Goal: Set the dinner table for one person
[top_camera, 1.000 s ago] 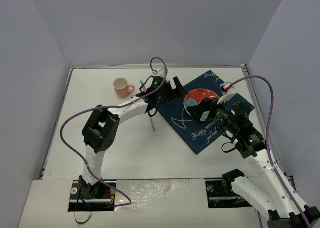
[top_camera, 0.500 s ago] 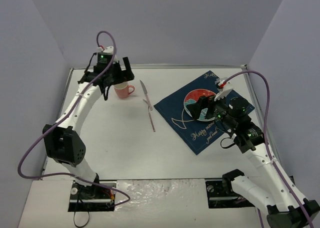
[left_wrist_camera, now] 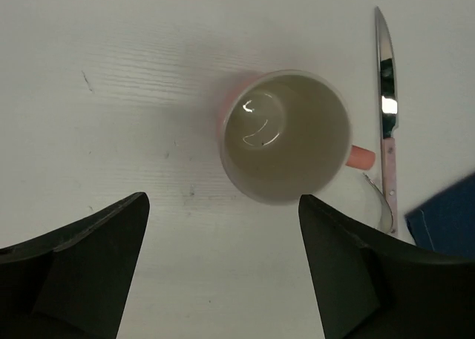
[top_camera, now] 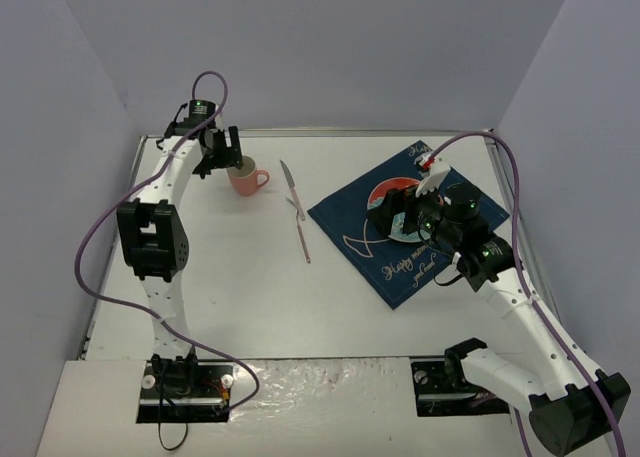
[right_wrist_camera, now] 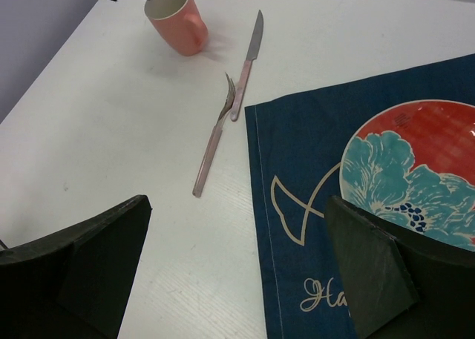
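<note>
While your left gripper (left_wrist_camera: 223, 209) hangs over the pink mug (left_wrist_camera: 286, 135) at the far left of the dinner table (top_camera: 250, 287), its fingers stand wide apart and hold nothing, so this looks like the approach to a pick. Centre the mug between the fingers before you descend. Its handle points toward the knife (left_wrist_camera: 386, 109), so turn the wrist to close across the body or over the rim, well clear of the handle. Come straight down, close gently, and lift before you travel, because the knife lies near on that side. Your right gripper (right_wrist_camera: 237, 213) is also fully spread and empty, hovering above the navy cloth (right_wrist_camera: 297, 228); keep it out of the mug's likely path. The white tabletop carries everything under both arms. I count one mug, one knife, one fork (right_wrist_camera: 215, 135) close against the knife's handle, one cloth, and one flowered plate (right_wrist_camera: 415, 176) on that cloth; no spoon is visible.
</note>
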Robot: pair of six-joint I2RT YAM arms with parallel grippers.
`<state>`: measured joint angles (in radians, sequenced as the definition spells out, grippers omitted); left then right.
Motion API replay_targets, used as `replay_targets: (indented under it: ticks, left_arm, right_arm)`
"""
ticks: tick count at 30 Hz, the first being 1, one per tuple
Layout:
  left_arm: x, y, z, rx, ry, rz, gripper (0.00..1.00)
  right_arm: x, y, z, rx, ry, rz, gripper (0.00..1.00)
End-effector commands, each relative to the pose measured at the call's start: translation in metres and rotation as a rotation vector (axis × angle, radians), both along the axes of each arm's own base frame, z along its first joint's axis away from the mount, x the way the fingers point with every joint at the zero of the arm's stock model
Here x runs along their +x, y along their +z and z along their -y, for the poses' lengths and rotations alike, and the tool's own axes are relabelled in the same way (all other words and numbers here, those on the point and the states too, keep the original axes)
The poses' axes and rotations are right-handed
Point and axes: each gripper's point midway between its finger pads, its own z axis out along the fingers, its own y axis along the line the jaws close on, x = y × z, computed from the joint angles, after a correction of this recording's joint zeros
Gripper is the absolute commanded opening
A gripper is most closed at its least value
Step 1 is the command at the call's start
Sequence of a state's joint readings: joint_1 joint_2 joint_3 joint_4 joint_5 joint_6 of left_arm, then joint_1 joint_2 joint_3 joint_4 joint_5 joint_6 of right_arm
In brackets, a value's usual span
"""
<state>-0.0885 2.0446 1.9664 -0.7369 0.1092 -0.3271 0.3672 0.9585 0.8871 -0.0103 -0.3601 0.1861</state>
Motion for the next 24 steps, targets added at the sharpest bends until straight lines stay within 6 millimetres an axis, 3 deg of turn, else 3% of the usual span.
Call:
replay_targets:
  ticks: [1, 13, 17, 24]
  left_arm:
    - [0.014, 0.019, 0.0, 0.018, -0.005, 0.045, 0.71]
    - [0.039, 0.003, 0.006, -0.01, 0.002, 0.066, 0.44]
    - [0.043, -0.001, 0.006, -0.011, 0.0, 0.063, 0.38]
    - [0.046, -0.007, 0.007, -0.006, -0.011, 0.05, 0.36]
  right_arm:
    - [0.004, 0.035, -0.007, 0.028, 0.042, 0.124, 1.0]
    - [0.004, 0.027, -0.007, 0.014, 0.045, 0.114, 1.0]
    - [0.004, 0.027, -0.007, 0.013, 0.042, 0.114, 1.0]
    - [0.005, 0.026, -0.008, 0.011, 0.043, 0.112, 1.0]
